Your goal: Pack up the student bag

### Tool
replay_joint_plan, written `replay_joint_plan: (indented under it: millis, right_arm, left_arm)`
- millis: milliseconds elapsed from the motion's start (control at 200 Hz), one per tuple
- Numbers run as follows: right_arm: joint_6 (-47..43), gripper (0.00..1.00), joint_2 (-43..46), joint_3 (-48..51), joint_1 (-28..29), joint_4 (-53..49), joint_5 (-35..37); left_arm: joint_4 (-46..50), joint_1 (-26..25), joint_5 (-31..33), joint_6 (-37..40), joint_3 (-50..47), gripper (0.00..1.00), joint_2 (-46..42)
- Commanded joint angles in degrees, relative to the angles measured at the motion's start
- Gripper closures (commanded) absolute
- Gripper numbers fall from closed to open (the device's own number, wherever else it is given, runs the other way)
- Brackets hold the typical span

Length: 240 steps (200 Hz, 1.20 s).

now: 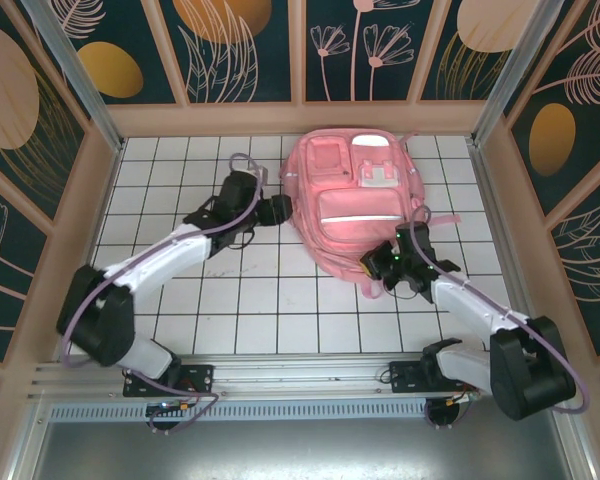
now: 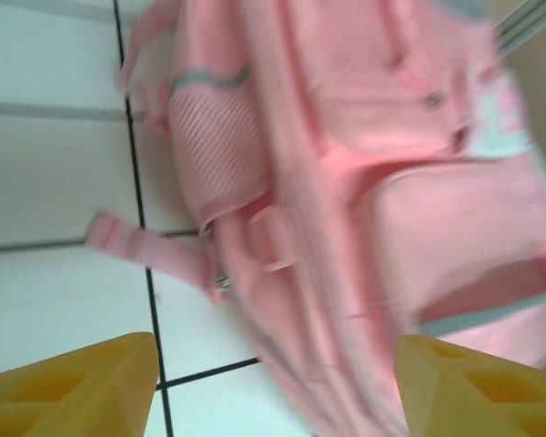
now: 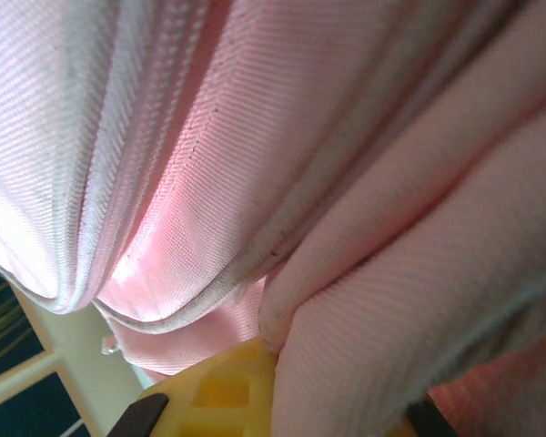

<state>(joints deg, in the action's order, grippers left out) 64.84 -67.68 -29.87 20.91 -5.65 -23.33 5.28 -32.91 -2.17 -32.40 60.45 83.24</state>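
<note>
The student bag (image 1: 355, 205), a large pink backpack with front pockets and pale trim, lies flat on the white tiled table (image 1: 180, 300) at the back centre. My left gripper (image 1: 280, 210) sits just off the bag's left side. In the left wrist view its yellow fingers (image 2: 73, 391) stand wide apart, the gripper (image 2: 278, 401) open, with the bag's side (image 2: 346, 182) and a loose strap (image 2: 146, 246) blurred ahead of them. My right gripper (image 1: 390, 262) is at the bag's near right corner. Up close, that gripper (image 3: 282, 364) is shut on a fold of the bag's pink fabric (image 3: 391, 273).
Low wooden walls with patterned panels enclose the table on three sides. A metal rail (image 1: 280, 375) runs along the near edge by the arm bases. Bare tiles lie left of and in front of the bag.
</note>
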Motion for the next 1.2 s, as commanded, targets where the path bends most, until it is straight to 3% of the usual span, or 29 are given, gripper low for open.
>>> replay_joint_plan:
  millis: [0, 205, 320, 425, 571, 776, 846, 911, 986, 1116, 1196]
  right_arm:
    - [-5.5, 1.0, -5.7, -5.7, 4.3, 5.1, -4.4]
    - [-16.8, 1.0, -21.8, -20.1, 14.6, 2.2, -8.8]
    - [-21.5, 1.0, -26.7, -25.5, 19.7, 3.1, -11.1]
    - [-26.3, 1.0, -29.6, -29.8, 23.7, -2.4, -10.2]
    - [-26.8, 1.0, -27.1, -25.4, 26.3, -4.3, -9.9]
    - [-20.6, 1.0, -18.6, -14.7, 26.8, -1.2, -7.4]
    - [-19.5, 0.9, -16.6, -13.9, 26.8, -0.6, -6.0]
    - [-18.7, 0.71, -15.7, -14.0, 26.9, 0.8, -6.0]
    - [-18.3, 0.64, -15.5, -14.4, 27.2, 3.9, -8.3]
    - [-20.0, 0.59, -17.3, -17.2, 28.5, 5.7, -11.0]
    - [-21.4, 0.63, -19.7, -19.7, 29.2, 4.4, -11.5]
  left_arm:
    - [6.8, 0.1, 2.5, 2.7, 0.9, 0.28, -4.6]
    - [11.9, 0.3, 9.0, 6.1, 2.9, 0.23, -10.4]
    - [13.0, 1.1, 11.2, 6.8, 3.1, 0.21, -11.8]
    - [13.4, 2.9, 10.9, 6.2, 2.4, 0.2, -12.7]
    - [13.4, 4.0, 10.3, 5.8, 1.4, 0.18, -14.3]
    - [13.6, 4.2, 9.5, 6.1, 1.6, 0.16, -14.5]
    - [13.2, 4.2, 9.2, 6.1, 1.4, 0.15, -14.6]
    - [12.9, 4.2, 8.5, 6.0, 1.3, 0.14, -14.4]
    - [12.7, 4.2, 7.7, 5.8, 1.2, 0.13, -14.4]
    - [12.7, 4.2, 7.6, 5.8, 1.0, 0.11, -15.0]
    - [12.7, 4.2, 8.0, 6.0, 0.9, 0.1, -15.5]
